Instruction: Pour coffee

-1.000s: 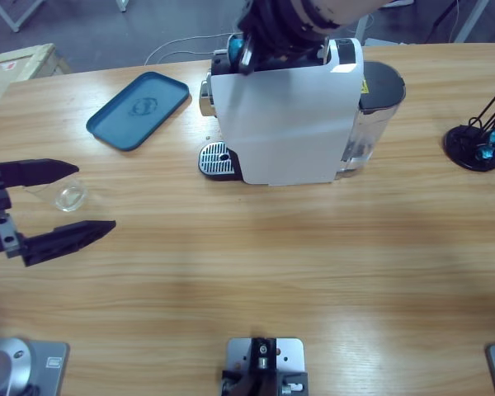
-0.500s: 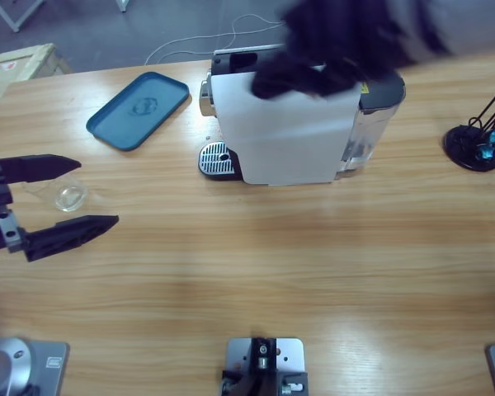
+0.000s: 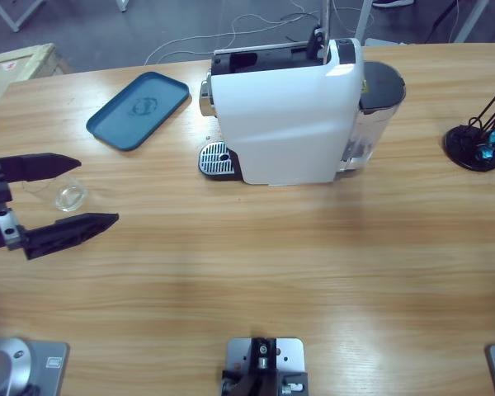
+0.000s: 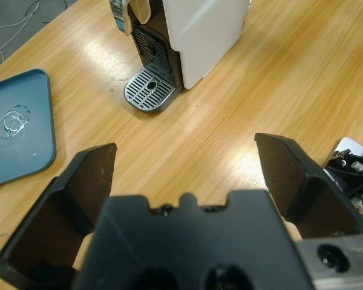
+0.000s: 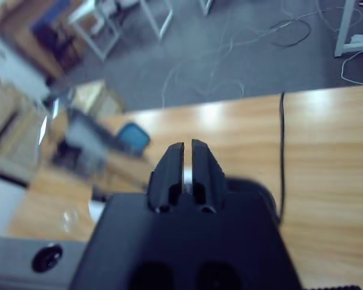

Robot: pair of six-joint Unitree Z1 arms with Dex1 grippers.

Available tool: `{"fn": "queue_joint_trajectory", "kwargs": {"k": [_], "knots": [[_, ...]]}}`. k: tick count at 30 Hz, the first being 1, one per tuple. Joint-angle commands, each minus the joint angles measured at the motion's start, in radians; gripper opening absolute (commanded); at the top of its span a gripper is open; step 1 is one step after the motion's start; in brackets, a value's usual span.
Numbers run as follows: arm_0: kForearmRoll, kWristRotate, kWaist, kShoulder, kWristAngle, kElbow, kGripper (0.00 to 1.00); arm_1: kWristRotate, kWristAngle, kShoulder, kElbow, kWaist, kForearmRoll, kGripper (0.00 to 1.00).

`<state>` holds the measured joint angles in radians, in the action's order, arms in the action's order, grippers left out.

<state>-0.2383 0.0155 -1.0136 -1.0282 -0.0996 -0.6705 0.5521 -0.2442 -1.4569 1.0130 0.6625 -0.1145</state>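
Wooden bench (image 3: 256,272): left pincer (image 3: 74,192) gaping wide beside small clear glass (image 3: 68,197), grasp pending; right pincer (image 5: 187,158) pinched closed, empty.

Next: left pincer staying open.

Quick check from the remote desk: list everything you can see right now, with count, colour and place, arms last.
Coffee machine: one, white body with dark top, back middle of the table.
Drip grate: one, silver-grey, at the machine's left end.
Tray: one, blue, back left of the table.
Glass: one, clear, near the left edge, between the left gripper's jaws in the high view; contents cannot be told.
Capsule stand: one, black with blue capsules, right edge.
Table: one, light wood.
Cables: several, on the floor behind the table.
Left gripper: black, open, at the left edge.
Right gripper: black, shut, seen only in its wrist view, above the table.
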Motion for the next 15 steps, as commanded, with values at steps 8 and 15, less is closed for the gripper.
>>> {"fn": "queue_joint_trajectory", "kwargs": {"k": [8, 15], "knots": [[0.008, -0.009, 0.003, -0.035, 0.000, 0.005, 0.987, 0.055, 0.181, -0.214, 0.072, 0.107, -0.226, 0.000], [0.005, -0.008, 0.003, -0.019, 0.003, 0.015, 0.987, 0.042, 0.150, -0.319, 0.143, 0.154, -0.218, 0.000]]}}
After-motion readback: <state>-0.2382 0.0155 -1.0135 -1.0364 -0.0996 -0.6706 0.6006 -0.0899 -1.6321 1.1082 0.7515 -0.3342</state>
